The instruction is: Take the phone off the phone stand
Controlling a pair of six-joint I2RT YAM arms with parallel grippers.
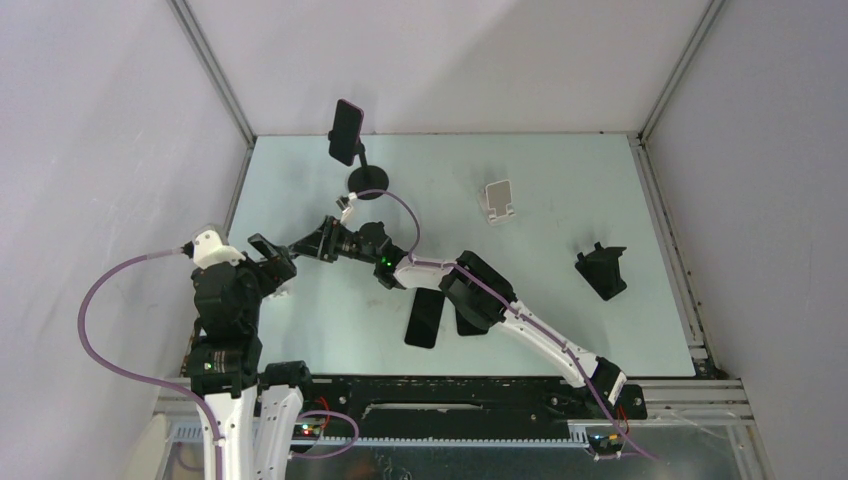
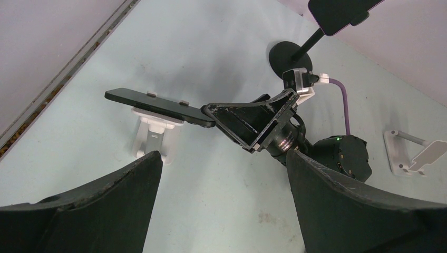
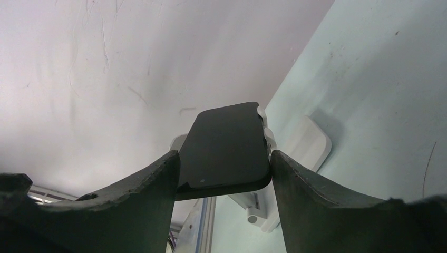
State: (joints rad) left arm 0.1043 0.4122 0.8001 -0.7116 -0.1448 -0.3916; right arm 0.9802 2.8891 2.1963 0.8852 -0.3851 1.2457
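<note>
Mostly, the phone (image 3: 226, 147) hides its white stand (image 3: 315, 141).

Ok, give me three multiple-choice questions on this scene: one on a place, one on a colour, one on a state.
1. The phone between the right fingers sits: A flat on the table; B on a white stand; C on a black pole.
2. The base of the tall stand is: A white; B red; C black.
3. The left fingers are: A open, empty; B shut on a phone; C shut on a cable.
Answers: B, white stand shows beneath it; C, dark disc at the back; A, wide apart, nothing between.
</note>
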